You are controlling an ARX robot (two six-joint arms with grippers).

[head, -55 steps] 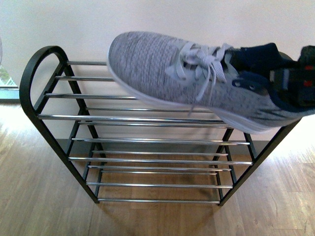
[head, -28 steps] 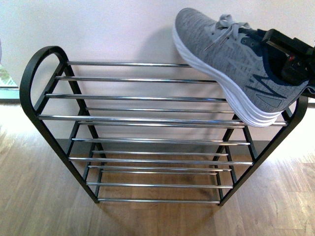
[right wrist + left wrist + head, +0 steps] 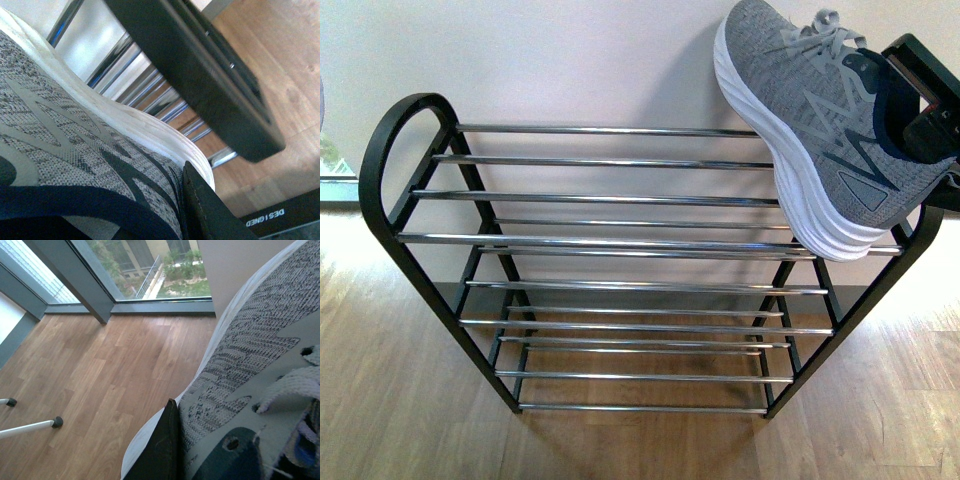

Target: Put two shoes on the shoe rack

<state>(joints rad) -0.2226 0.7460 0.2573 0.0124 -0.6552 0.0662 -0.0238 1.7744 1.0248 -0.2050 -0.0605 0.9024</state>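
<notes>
Close by a white wall (image 3: 570, 60), clamping a grey, white-soled shoe (image 3: 800, 110) toe-up over the black rack (image 3: 380, 160) in the right gripper (image 3: 925, 110), a second shoe (image 3: 250, 365) in the left gripper (image 3: 165, 445).

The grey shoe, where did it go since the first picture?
The grey shoe swung from across the middle of the shoe rack over to its right end, and its toe tipped up toward the wall. The right gripper kept its fingers on the heel the whole time; nothing was let go. The shoe rack stayed where it was.
</notes>
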